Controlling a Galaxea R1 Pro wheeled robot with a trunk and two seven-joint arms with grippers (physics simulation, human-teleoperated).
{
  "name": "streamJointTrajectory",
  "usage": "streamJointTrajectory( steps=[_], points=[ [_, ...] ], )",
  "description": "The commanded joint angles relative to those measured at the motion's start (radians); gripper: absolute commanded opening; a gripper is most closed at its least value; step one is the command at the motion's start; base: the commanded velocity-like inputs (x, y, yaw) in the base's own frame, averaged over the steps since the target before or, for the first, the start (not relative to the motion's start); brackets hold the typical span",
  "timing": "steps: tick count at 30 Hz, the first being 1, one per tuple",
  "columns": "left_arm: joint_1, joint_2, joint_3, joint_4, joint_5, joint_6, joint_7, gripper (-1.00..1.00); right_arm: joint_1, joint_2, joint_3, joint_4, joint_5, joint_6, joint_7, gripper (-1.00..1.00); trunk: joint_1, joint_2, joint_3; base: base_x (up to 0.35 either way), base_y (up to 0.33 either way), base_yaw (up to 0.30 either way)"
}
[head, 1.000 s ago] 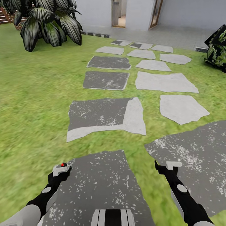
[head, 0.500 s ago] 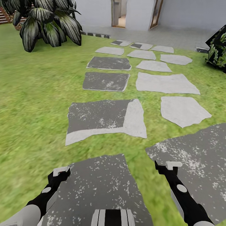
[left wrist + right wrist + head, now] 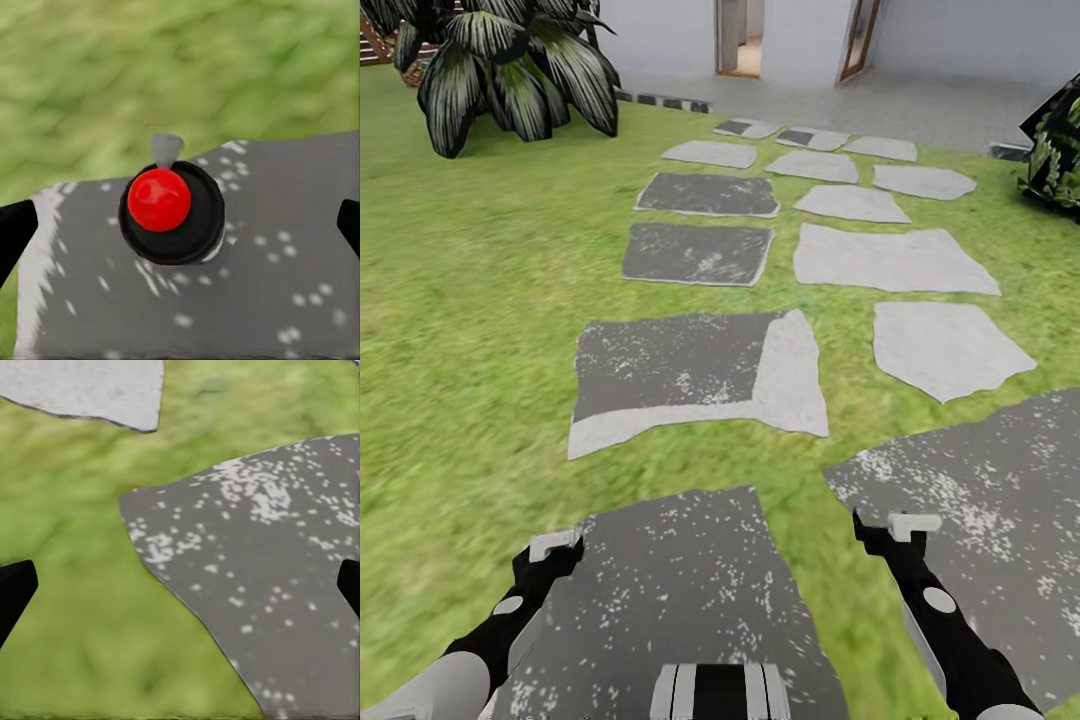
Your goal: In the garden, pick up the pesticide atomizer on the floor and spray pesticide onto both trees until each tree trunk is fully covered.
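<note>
The left end effector (image 3: 180, 229) is released, its black fingers spread wide to either side of a round black object with a red dome top (image 3: 171, 211), which sits on a dark grey, white-speckled stepping stone (image 3: 660, 590). The right end effector (image 3: 180, 585) is also released, over another speckled stone (image 3: 980, 500) and green grass floor (image 3: 460, 330). Paler grey stones (image 3: 890, 258) lead ahead to a white house wall (image 3: 800, 40), flanked by a black-leaved plant (image 3: 510, 70).
</note>
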Motion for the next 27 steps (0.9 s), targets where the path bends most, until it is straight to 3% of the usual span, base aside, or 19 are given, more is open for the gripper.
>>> streamJointTrajectory(
  steps=[1,6,27],
  points=[
    [0.000,0.000,0.000,0.000,0.000,0.000,0.000,1.00,0.000,0.000,0.000,0.000,0.000,0.000,0.000,1.00,0.000,0.000,-0.006,0.000,0.000,0.000],
    [0.000,0.000,0.000,0.000,0.000,0.000,0.000,1.00,0.000,0.000,0.000,0.000,0.000,0.000,0.000,1.00,0.002,-0.001,-0.029,0.000,0.000,0.000],
    [0.000,0.000,0.001,-0.001,0.000,0.000,0.001,1.00,0.000,0.000,0.000,0.000,0.000,0.000,0.000,1.00,0.004,-0.002,-0.045,0.000,0.000,0.000]
  ],
)
